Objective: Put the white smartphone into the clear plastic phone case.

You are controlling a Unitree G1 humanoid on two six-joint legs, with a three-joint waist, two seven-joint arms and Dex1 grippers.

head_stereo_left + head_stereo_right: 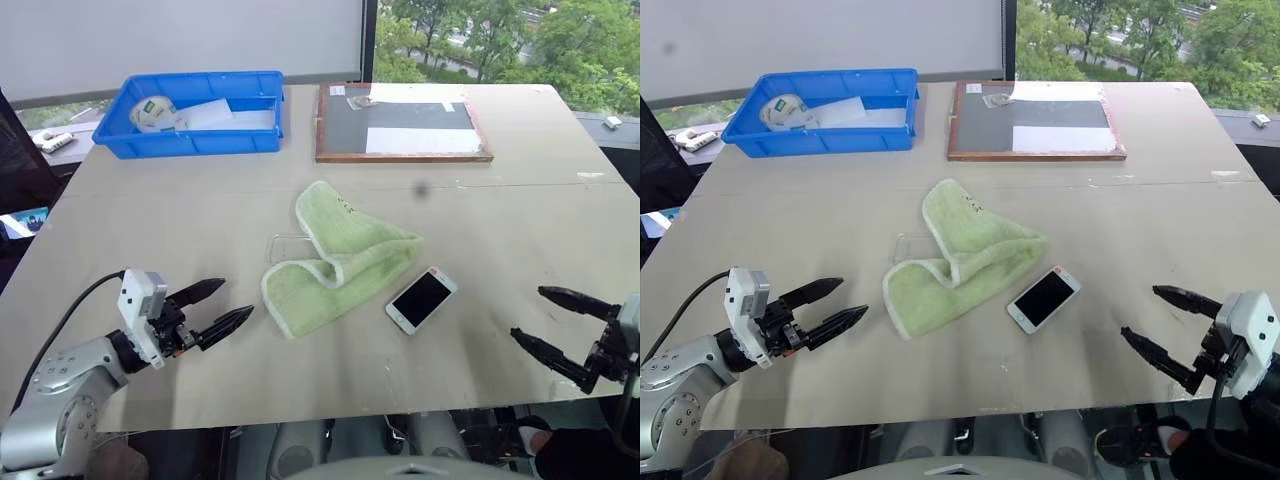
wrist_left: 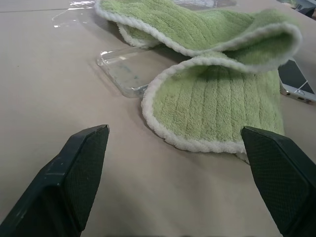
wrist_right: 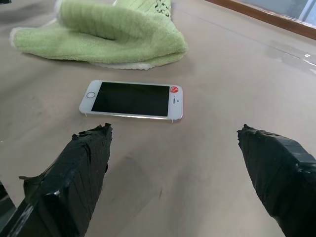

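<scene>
The left gripper (image 1: 218,304) hovers at the lower left of the head view, fingers spread wide and empty, aimed toward the green towel (image 1: 335,256). The right gripper (image 1: 556,327) hangs at the lower right, also spread and empty. The white smartphone (image 1: 421,299) lies screen-up just right of the towel. The clear plastic phone case (image 2: 123,71) lies partly under the towel's left fold. Bare table (image 1: 500,230) surrounds both near the front edge.

Phone and case on the worktop

The white smartphone (image 1: 422,299) lies flat, screen up. The clear plastic phone case (image 2: 124,73) lies partly under the green towel (image 1: 338,258).
</scene>
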